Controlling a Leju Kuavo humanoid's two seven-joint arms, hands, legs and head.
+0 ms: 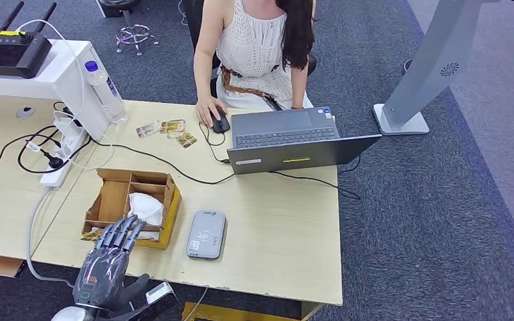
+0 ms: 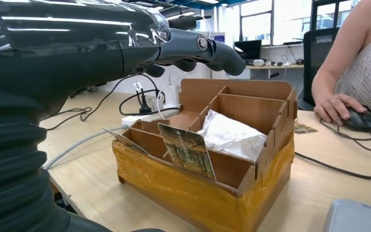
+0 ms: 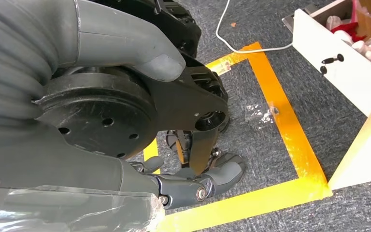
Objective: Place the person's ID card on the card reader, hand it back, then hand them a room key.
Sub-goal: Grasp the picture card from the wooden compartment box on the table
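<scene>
Left robot hand (image 1: 110, 257) hovers over the near edge of the worktop (image 1: 278, 221), fingers (image 1: 126, 231) spread and reaching over the front of the wooden box (image 1: 134, 204), holding nothing; the left wrist view shows the same, fingertips (image 2: 222, 55) above the box (image 2: 207, 159), not touching it. The box has divided compartments: white crumpled paper (image 1: 146, 207) in one, and a picture card (image 2: 187, 150) standing tilted in the front compartment, with another thin card (image 2: 125, 140) leaning beside it. Grey card reader (image 1: 206, 234) lies flat just right of the box, nothing on it. More cards (image 1: 167, 129) lie spread on the far side of the worktop, near the person's hand (image 1: 209, 110), which rests on a black mouse (image 1: 219, 122). Person sits behind an open laptop (image 1: 288, 140). Can't tell which card is the ID. Right robot hand (image 3: 193, 181) hangs low over grey carpet (image 3: 251, 125) with yellow tape (image 3: 280, 116), fingers partly curled, empty.
</scene>
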